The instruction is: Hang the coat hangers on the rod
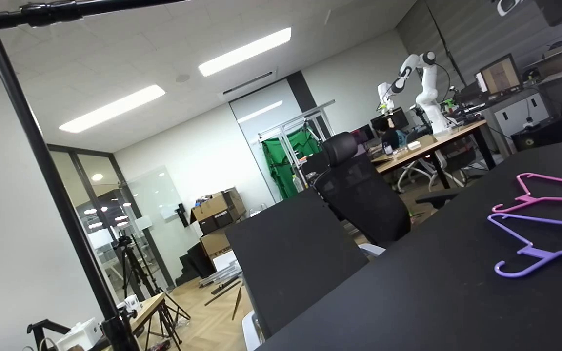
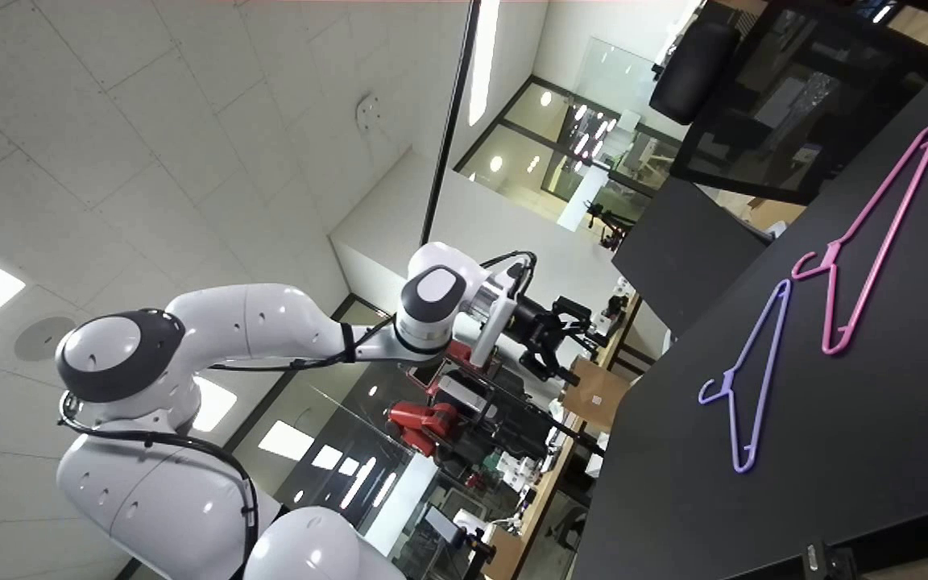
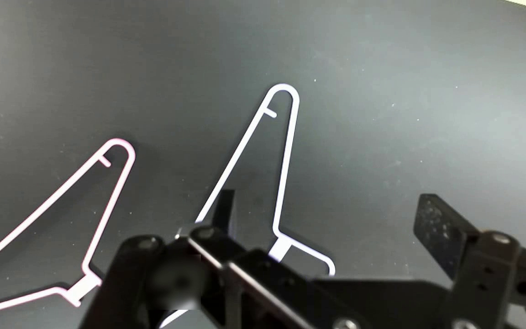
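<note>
The purple hanger point(image 1: 537, 252) and the pink hanger point(image 1: 527, 199) lie flat on the black table, side by side and apart. Both also show in an exterior view, purple point(image 2: 727, 381) and pink point(image 2: 832, 254). In the wrist view they look almost white, purple in the middle point(image 3: 282, 183) and pink at left point(image 3: 110, 205). My gripper point(image 2: 581, 350) is open and empty above the table. In the wrist view its fingers point(image 3: 329, 198) stand wide apart, over the purple hanger's neck and hook, hiding part of it. A black rod point(image 1: 115, 6) crosses high at the upper left.
A black upright pole point(image 1: 49, 165) carries the rod. A black pole point(image 2: 449, 129) also rises behind my arm. The black table point(image 2: 673, 483) has a clamp point(image 2: 826, 560) at its edge. An office chair point(image 1: 364, 195) stands beside the table. Another white arm point(image 1: 427, 92) stands on a far desk.
</note>
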Tool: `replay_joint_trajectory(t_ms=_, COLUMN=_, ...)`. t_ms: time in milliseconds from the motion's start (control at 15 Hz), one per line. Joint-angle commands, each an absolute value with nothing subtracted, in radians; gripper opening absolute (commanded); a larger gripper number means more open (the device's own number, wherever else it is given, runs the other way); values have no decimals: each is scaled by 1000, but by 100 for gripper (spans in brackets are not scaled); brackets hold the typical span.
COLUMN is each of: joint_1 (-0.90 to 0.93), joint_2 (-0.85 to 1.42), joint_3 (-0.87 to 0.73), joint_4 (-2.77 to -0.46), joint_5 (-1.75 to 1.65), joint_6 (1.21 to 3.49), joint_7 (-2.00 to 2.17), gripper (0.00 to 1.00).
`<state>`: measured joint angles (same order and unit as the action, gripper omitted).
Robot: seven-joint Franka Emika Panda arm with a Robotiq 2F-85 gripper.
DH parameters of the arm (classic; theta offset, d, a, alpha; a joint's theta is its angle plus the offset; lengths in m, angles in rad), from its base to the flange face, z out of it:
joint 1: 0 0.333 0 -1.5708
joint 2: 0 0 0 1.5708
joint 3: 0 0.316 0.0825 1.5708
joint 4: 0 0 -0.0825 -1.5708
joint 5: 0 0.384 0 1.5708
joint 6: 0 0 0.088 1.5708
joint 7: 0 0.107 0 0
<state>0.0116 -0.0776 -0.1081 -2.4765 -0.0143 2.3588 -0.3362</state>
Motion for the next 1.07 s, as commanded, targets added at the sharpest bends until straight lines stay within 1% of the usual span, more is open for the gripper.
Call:
replay_joint_trajectory(t_ms=0, joint_1=-7, joint_2=-60, joint_3=-89, joint_4=-2466, joint_5=-13, joint_6=2357, joint_7=-337, gripper=100)
replay_joint_trajectory(t_ms=1000, joint_1=-7, joint_2=-56, joint_3=-88, joint_4=-2455, joint_5=-13, joint_6=2355, joint_7=-336, gripper=100)
